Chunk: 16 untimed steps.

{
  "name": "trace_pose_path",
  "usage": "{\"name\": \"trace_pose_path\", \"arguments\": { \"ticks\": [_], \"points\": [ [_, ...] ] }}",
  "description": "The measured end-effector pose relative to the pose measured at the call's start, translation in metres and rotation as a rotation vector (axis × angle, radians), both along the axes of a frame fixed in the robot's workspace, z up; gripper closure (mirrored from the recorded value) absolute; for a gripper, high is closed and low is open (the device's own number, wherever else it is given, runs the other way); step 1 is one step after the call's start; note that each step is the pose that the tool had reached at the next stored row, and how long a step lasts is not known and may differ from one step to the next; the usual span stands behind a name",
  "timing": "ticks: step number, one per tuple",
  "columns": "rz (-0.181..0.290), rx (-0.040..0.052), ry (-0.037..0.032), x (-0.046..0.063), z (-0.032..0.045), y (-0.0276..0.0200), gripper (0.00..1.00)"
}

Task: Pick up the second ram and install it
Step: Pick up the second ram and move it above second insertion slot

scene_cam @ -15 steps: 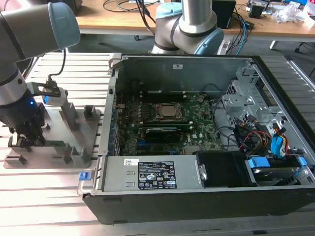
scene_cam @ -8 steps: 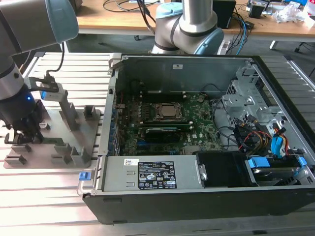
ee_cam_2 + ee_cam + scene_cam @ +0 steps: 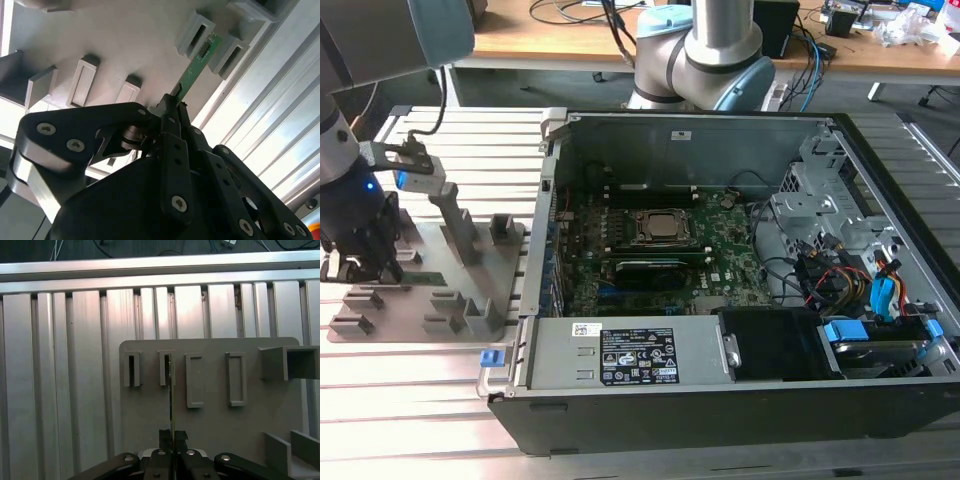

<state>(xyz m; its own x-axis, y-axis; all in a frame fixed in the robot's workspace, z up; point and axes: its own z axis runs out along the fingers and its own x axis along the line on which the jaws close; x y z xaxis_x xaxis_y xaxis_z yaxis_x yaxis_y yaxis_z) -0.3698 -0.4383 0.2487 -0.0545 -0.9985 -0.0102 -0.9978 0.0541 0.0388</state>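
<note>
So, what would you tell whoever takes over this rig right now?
Gripper: shut on the second ram, over the grey fixture tray at the exterior view's left.
Ram: far end at the tray's slot blocks; whether it is lifted clear, cannot tell.
Done: the grasp.
Left: ram not yet in the motherboard inside the open case.

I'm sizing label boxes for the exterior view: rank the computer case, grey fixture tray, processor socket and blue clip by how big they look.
Largest to smallest:
1. computer case
2. grey fixture tray
3. processor socket
4. blue clip
The gaps are plain, so nearness to the camera does not change the order.
</note>
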Motion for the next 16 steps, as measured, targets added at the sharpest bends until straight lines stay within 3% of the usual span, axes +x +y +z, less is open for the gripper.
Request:
{"name": "trace_pose_path", "arguments": {
  "ticks": [4,9,16],
  "points": [
    [0.000,0.0000,0.0001,0.000,0.0071,0.0000,0.86],
    [0.000,0.0000,0.0000,0.000,0.0237,0.0000,0.86],
    [0.000,0.0000,0.0000,0.000,0.0390,0.0000,0.86]
  ]
}}
